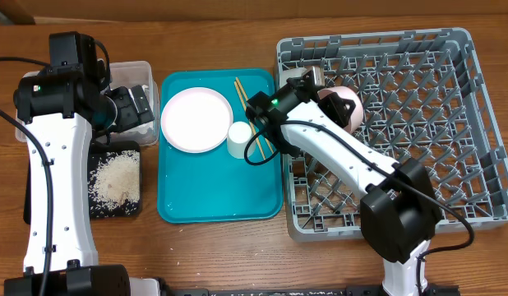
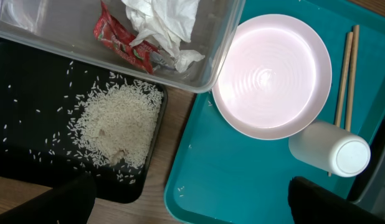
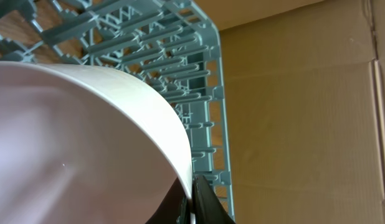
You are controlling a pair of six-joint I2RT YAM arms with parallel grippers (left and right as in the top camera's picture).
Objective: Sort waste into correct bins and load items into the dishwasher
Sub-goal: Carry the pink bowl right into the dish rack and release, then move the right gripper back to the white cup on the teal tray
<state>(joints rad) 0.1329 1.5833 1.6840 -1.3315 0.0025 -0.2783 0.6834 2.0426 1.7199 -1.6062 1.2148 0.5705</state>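
The left gripper [image 1: 141,107] hangs released over the clear tub [image 2: 30,18], which holds the napkin [image 2: 164,22] and snack wrapper [image 2: 121,43]. Rice [image 2: 121,124] lies on the black tray [image 2: 30,93]. The plate [image 1: 195,119], cup [image 1: 240,138] and chopsticks [image 1: 242,94] sit on the teal tray [image 1: 213,197]. The right gripper [image 3: 194,202] clenches the pink bowl's [image 3: 86,143] rim over the dish rack [image 1: 435,123].

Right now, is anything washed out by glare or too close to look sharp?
Left wrist view: the large white round plate glares pinkish at its centre. Right wrist view: the pink bowl looms close and soft; the grey plastic dish rack behind looks crisp.
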